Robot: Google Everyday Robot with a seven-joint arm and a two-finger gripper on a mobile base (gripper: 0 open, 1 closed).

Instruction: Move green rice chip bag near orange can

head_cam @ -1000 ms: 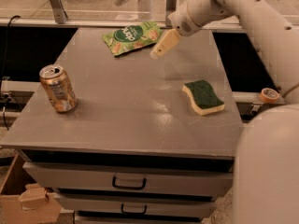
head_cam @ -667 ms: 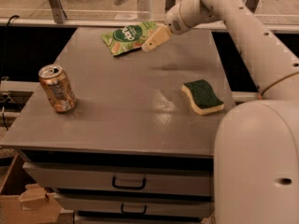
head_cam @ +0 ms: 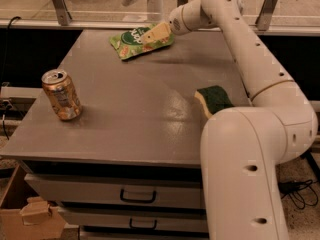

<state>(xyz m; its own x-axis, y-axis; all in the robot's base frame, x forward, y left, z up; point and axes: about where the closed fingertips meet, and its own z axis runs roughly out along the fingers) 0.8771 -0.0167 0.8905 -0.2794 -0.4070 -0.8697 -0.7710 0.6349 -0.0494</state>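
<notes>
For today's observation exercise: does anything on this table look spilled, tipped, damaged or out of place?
Nothing stands out. The orange can stands upright with no spill, the green rice chip bag lies flat at the far edge with the gripper over it, and the sponge lies flat on the right.

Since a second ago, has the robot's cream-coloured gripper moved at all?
Yes. The cream gripper moved left, away from the green-topped yellow sponge, and is now over the crinkly light-green rice chip bag.
</notes>
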